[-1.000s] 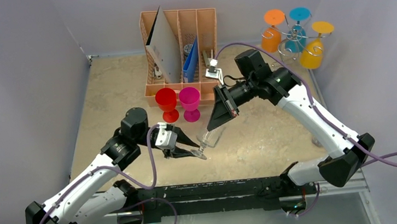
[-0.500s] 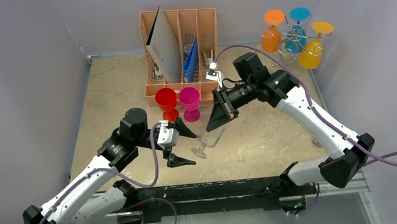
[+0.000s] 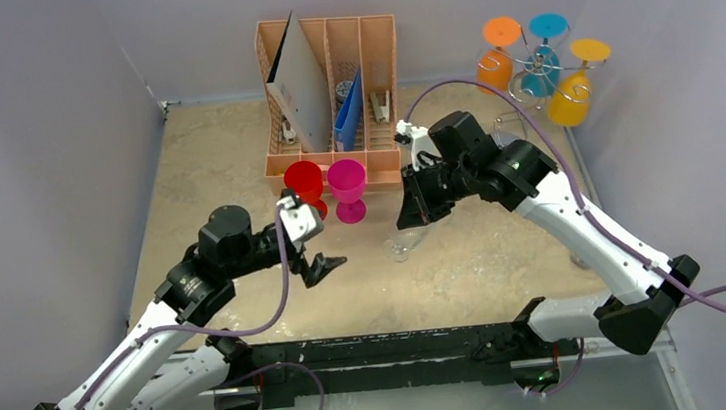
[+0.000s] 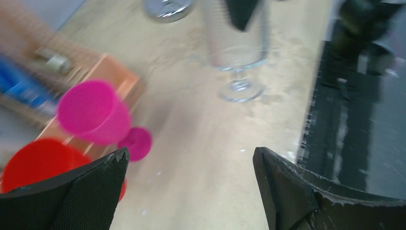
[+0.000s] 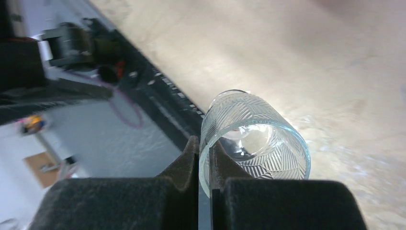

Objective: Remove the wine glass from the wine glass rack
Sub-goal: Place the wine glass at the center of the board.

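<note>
Wine glass (image 3: 398, 249) mid-table; organiser (image 3: 380, 53) behind it; wine glass rack (image 3: 523, 97) far right

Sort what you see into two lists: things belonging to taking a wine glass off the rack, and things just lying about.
Job: clear wine glass, wire rack, orange glass, teal glass, yellow glass.
Lying about: peach organiser, blue folder, red glass, pink glass.

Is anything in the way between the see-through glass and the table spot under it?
Nothing visible. The right end effector pinches the clear glass by its rim over bare table. The pink glass and red glass stand off to the side, and the open left end effector is apart.
</note>
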Tool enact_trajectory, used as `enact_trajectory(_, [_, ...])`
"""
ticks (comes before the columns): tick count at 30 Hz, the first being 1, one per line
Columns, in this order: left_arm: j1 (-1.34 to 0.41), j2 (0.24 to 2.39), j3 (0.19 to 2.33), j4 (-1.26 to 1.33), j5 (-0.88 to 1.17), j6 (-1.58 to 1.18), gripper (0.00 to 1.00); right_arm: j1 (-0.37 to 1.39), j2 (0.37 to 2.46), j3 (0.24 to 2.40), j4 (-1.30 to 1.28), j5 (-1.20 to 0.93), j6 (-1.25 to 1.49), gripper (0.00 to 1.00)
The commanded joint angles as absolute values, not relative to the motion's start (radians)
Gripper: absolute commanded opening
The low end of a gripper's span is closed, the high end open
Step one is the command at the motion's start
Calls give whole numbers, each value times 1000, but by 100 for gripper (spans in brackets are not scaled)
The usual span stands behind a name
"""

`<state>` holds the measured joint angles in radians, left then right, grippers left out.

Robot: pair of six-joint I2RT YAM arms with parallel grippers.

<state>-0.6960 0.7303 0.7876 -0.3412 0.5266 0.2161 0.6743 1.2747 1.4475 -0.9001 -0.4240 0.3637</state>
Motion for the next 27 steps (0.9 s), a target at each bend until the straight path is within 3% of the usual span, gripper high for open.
enact_trajectory(1, [-693, 733, 851, -392, 4, 38, 100, 746, 1262, 1470, -916, -50, 322, 0])
enact_trajectory(3, [-690, 770, 895, -468, -239, -56, 100, 782, 1286, 1474, -917, 34, 306, 0])
enact_trajectory(5, [-669, 806, 938, -543, -311, -72, 100, 811, 1316, 1465, -897, 116, 287, 0])
enact_trajectory(15, [-279, 918, 982, -648, -75, -247, 100, 851, 1517, 1493, -746, 132, 257, 0])
enact_trajectory(18, [-256, 935, 976, -619, -29, -279, 100, 848, 1578, 1510, -697, 105, 278, 0])
enact_trajectory(27, [-255, 848, 849, -595, -174, -252, 100, 848, 1756, 1574, -621, 264, 296, 0])
